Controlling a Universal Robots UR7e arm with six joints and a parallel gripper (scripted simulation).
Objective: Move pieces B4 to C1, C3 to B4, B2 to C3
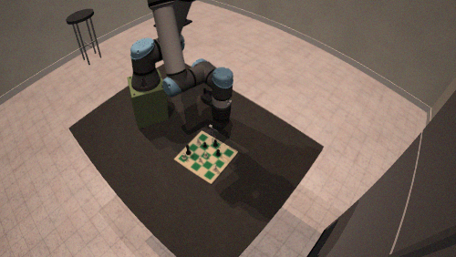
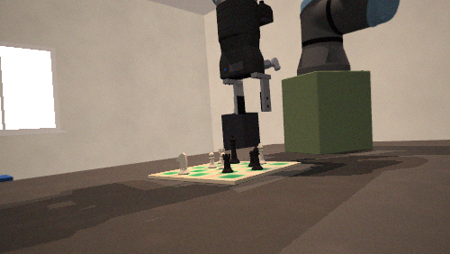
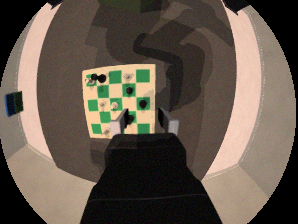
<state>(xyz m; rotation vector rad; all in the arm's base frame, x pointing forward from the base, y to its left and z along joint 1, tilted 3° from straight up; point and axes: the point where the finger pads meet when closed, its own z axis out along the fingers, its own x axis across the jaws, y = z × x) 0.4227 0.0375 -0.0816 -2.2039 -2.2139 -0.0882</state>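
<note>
A small green and cream chessboard (image 1: pixel 206 156) lies on the dark mat; it also shows in the exterior view (image 2: pixel 225 172) and in the wrist view (image 3: pixel 121 100). Several black pieces (image 1: pixel 204 146) stand on its far squares, with a tall black piece (image 1: pixel 188 149) at the left edge. Several white pieces (image 1: pixel 206 156) stand nearer the front; a white piece (image 2: pixel 183 163) shows at the board's left in the exterior view. My gripper (image 2: pixel 253 109) hangs open and empty well above the board's far edge, fingers apart (image 3: pixel 143 123).
The arm's green pedestal (image 1: pixel 148 97) stands behind the board. A black stool (image 1: pixel 84 34) stands far back left. A small blue object (image 2: pixel 5 177) lies by the left wall. A dark wall edge (image 1: pixel 388 219) closes the right side.
</note>
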